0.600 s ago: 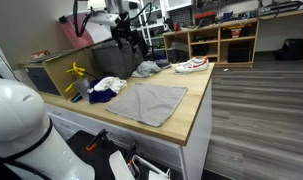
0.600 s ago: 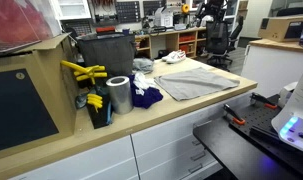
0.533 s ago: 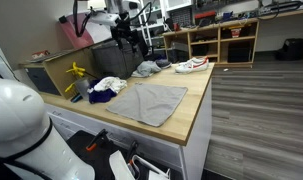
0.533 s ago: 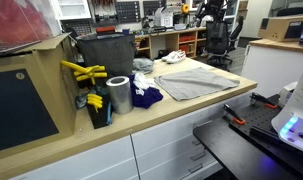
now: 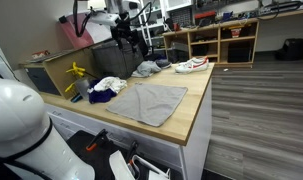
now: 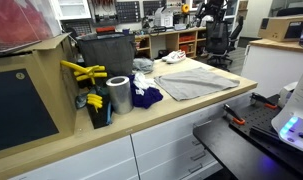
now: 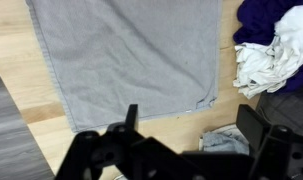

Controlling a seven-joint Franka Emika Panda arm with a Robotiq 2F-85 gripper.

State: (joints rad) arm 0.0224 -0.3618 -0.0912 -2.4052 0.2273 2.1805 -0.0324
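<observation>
Several things lie around the grey towel (image 7: 121, 50) on the wooden desk (image 5: 196, 112). Just beside one short edge of it there is a pile of purple and white clothes (image 7: 271, 40), which does not cover the towel. In an exterior view a white shoe (image 5: 191, 65) and a crumpled grey cloth (image 5: 146, 69) lie near the far end of the desk, apart from the towel. A silver cylinder (image 6: 118, 95) stands upright near the clothes pile.

The towel lies spread flat in the middle of the desk, with light folds and one hemmed corner near the desk edge. Nothing rests on it.

The end effector (image 7: 191, 120) hangs above the desk over the edge of the towel and does not touch it. In the wrist view its two dark fingers (image 7: 130, 120) stand well apart and hold nothing.

A black bin (image 6: 106, 55) stands behind the clothes; what is inside, I cannot tell. Beside it is a cardboard box (image 6: 31, 90), with yellow objects (image 6: 81, 72) at its corner. The wooden shelves (image 5: 226, 40) behind the desk have several compartments, and their contents are too small to name.
</observation>
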